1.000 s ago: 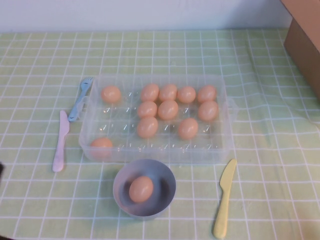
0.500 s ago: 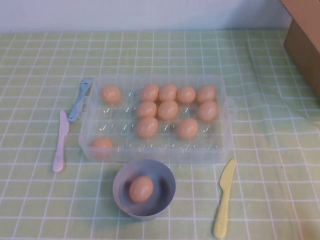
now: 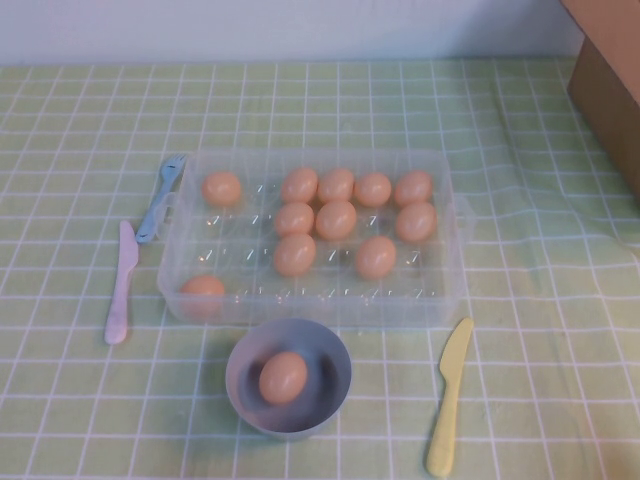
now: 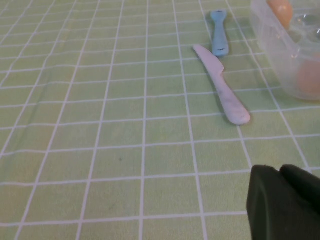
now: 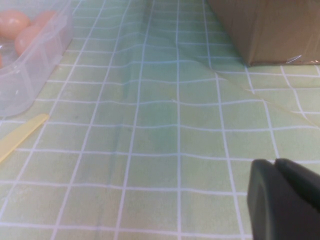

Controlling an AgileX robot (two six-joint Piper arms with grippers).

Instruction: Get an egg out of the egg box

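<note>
From the left of the high view: the pink knife point(image 3: 121, 284) and the blue fork point(image 3: 160, 197) lie on the green checked tabletop point(image 3: 80, 120), just beside the egg box's left wall. The egg box point(image 3: 440, 290) sits mid-tabletop, its clear cups hard to make out through the glare. It holds eleven eggs: one at the far left point(image 3: 222, 188), one at the near left corner point(image 3: 203, 290) blurred by the wall, and nine clustered to the right. Just in front of the box stands the grey-blue bowl point(image 3: 335, 395) with the egg point(image 3: 283, 377) lying inside it. The yellow knife point(image 3: 447, 398) lies to the bowl's right. A brown cardboard box point(image 3: 605, 80) is cut off at the far right corner.

Neither arm shows in the high view. The left gripper point(image 4: 281, 172) appears only as a dark tip at the edge of its wrist view, low over bare cloth near the pink knife's handle; its fingers are pressed together and hold nothing. The right gripper point(image 5: 276, 165) is likewise a dark tip over bare cloth, nearer the front than the egg box and the cardboard box; its fingers look closed together with nothing between them
</note>
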